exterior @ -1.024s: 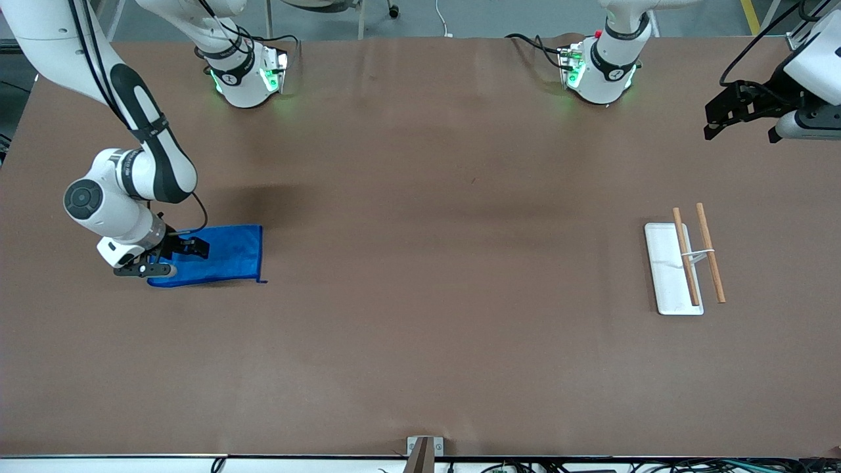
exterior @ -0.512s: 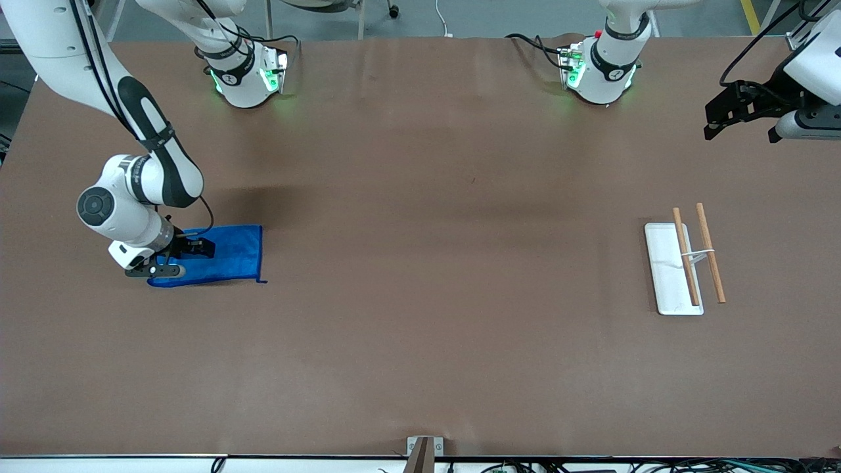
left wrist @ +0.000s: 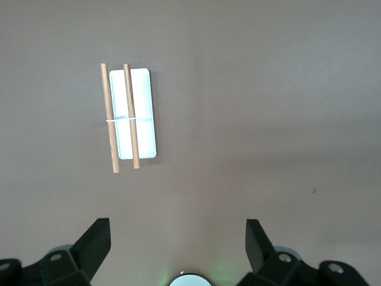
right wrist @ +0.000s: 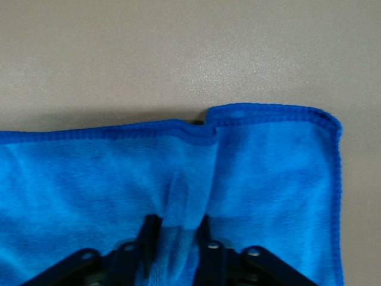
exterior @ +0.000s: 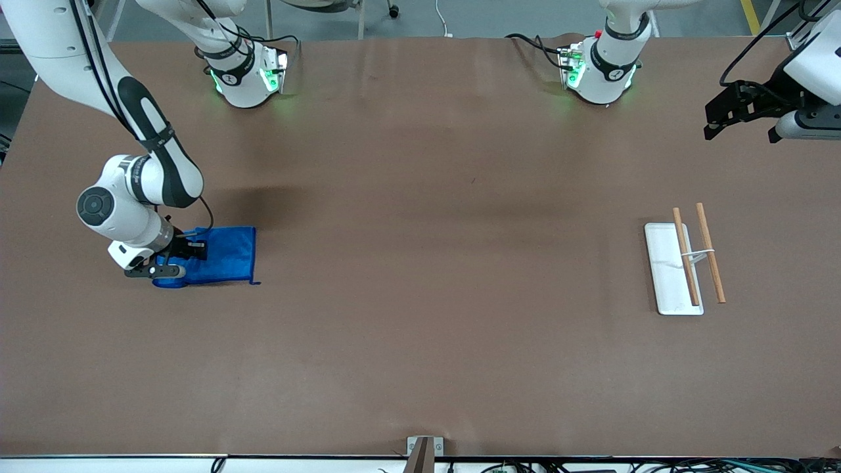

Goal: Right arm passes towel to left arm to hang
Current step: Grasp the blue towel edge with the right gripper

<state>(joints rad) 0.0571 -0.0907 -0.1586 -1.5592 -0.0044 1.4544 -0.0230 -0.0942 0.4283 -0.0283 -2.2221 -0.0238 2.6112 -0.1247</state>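
- Two white Franka arms at one brown table [exterior: 420, 341], listed by size below.
- Right arm [exterior: 141, 171]: reaches down at its own end of the table, wrist bent low over the cloth.
- Left arm [exterior: 811, 79]: waits raised over its own end of the table, nothing in hand.
- Towel [exterior: 220, 256]: royal-blue soft cloth with stitched hem, lying on the table at the right arm's end; the end under the gripper is bunched, the rest flat. Judged light, limp and non-fragile; it will sag and fold once lifted, so a pinch on a gathered ridge or near a hemmed edge should hold best and leave a free edge for the hand-over.
- Rack [exterior: 673, 269]: white flat base carrying two wooden rods [left wrist: 121, 116] side by side, at the left arm's end, well apart from the towel.
- Right gripper [right wrist: 178, 241]: on the towel, jaws drawn in on a raised ridge of blue cloth between the fingers [right wrist: 149, 238].
- Left gripper [left wrist: 177, 244]: jaws spread wide, empty, high over bare table near the rack.
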